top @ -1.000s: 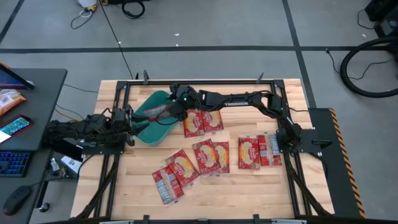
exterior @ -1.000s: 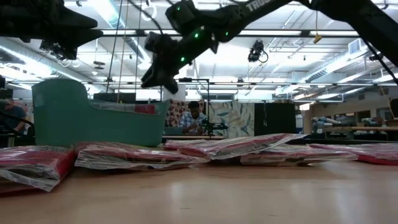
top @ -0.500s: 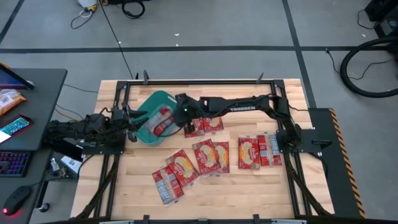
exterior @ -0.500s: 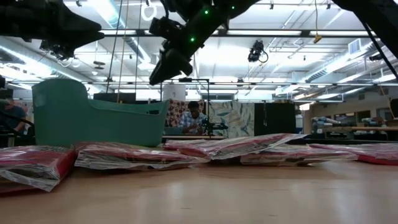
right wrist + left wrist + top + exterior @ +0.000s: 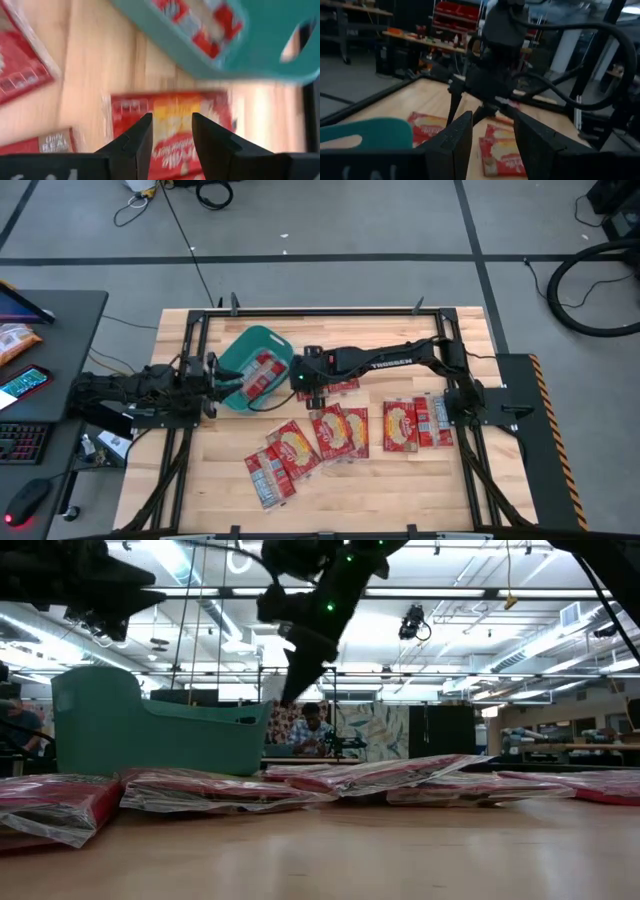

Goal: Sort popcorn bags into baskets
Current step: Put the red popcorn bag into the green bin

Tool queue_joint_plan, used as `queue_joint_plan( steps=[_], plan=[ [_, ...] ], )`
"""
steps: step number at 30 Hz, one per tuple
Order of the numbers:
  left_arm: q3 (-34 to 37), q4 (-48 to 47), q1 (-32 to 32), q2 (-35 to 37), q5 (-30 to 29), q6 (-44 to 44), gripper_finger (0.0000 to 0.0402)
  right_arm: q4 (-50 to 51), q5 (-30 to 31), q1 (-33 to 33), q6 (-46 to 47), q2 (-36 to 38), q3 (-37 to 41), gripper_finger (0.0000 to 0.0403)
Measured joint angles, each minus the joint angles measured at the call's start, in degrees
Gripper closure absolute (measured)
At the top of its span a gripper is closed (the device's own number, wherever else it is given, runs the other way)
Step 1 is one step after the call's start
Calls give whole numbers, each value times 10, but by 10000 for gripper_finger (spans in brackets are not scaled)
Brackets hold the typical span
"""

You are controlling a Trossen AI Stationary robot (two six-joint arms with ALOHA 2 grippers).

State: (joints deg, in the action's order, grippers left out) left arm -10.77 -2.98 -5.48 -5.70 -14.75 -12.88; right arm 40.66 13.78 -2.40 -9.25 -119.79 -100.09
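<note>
Since the earlier frames the right tool (image 5: 309,387) has been swinging away from over the teal-green plastic tub (image 5: 240,352) and is now hanging just beside its rim, above a flat red popcorn packet (image 5: 170,127) lying on the wooden bench (image 5: 400,480). Its fingers (image 5: 129,145) are standing apart with nothing between them. One red packet with white panels (image 5: 262,370) is lying inside the tub. The other red packets (image 5: 340,430) are lying spread across the bench nearby. The left tool (image 5: 212,375) is waiting above the tub's left rim, its fingers (image 5: 454,145) parted and gripping nothing.
</note>
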Motion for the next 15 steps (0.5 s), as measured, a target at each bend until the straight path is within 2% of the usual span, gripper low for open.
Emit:
queue_joint_plan(
  steps=[5,10,15],
  plan=[
    [0,0,0,-32,1,0,251,18,-20,15,76,-1,34,243],
    [0,1,0,-55,1,0,251,55,-43,66,159,0,34,224],
    [0,2,0,-67,2,-18,251,123,-100,95,280,0,34,213]
  ],
)
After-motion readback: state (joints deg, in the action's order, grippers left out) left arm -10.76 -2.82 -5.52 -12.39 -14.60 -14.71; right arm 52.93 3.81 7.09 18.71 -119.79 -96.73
